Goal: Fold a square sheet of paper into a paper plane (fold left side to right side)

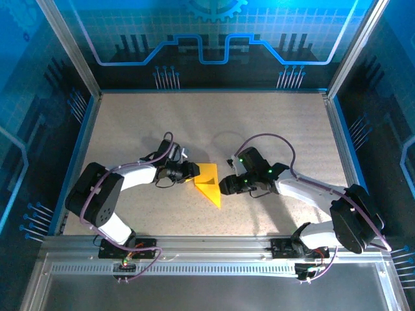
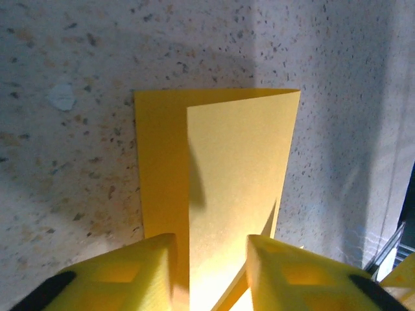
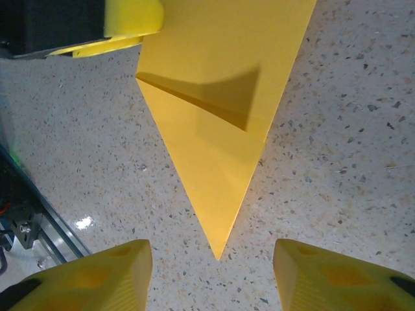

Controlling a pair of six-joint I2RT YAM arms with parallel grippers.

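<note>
The sheet of thin yellow-orange paper [image 1: 209, 181] lies near the middle of the pale speckled stone-look worktop [image 1: 272, 129], between the two arms. It is already creased into a tapering shape with one sharp point towards the near edge and one flap standing off the layer below. The left fingers [image 2: 142, 272], yellow moulded plastic, are partly open at the blunt end. The raised flap runs across the gap between them, and it cannot be told whether either finger presses on it. The right fingers [image 3: 110, 272] are about half open above the worktop beside the sheet's right edge and hold nothing, with the point clear of both. The sheet is judged very light, limp outside its creases, and likely to slide on the smooth worktop, so one set of fingers should pin it while the other folds. The best hold is judged to be the free edge of the raised flap, pinched shallowly. A grip on the point or across an existing crease is likely to crumple it. Excess closing force would mark the paper.
</note>
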